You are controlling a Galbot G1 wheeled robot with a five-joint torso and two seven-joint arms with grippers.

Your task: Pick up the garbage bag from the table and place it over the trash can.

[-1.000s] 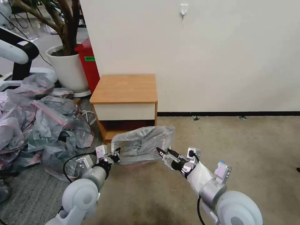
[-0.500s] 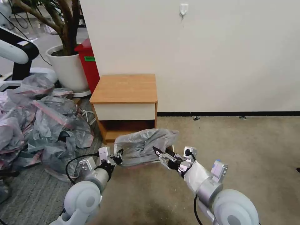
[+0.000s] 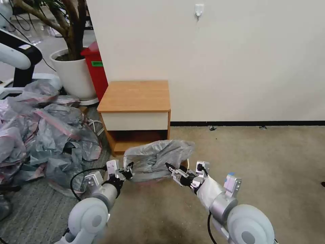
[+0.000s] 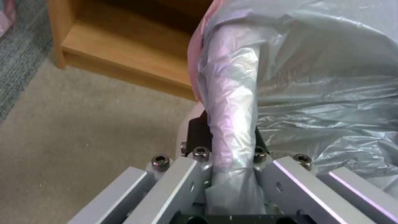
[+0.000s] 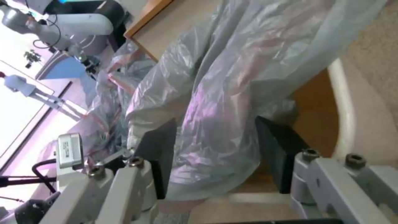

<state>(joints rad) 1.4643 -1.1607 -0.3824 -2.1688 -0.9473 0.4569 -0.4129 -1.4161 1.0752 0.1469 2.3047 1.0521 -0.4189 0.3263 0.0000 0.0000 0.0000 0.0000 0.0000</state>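
The garbage bag (image 3: 155, 157), grey crinkly plastic with a pink rim, lies draped over the trash can on the carpet, just in front of the table (image 3: 135, 96). The trash can's cream rim (image 5: 352, 109) pokes out beside the plastic. My left gripper (image 3: 129, 167) is at the bag's left edge, shut on a bunched fold of the bag (image 4: 232, 124). At the bag's right side my right gripper (image 3: 168, 166) is open. Its black pads (image 5: 159, 155) stand apart with loose plastic (image 5: 215, 124) hanging between them.
A heap of similar grey-pink bags (image 3: 44, 128) fills the floor at the left. A red bin (image 3: 96, 69) and a white plant pot (image 3: 72, 76) stand behind it. The table's lower shelf (image 4: 124, 53) is close behind the bag. Open carpet (image 3: 257, 159) lies to the right.
The right gripper has moved left, closer into the bag's right side. The left gripper and the bag's left edge have shifted slightly right, and the bag has puffed up a little.
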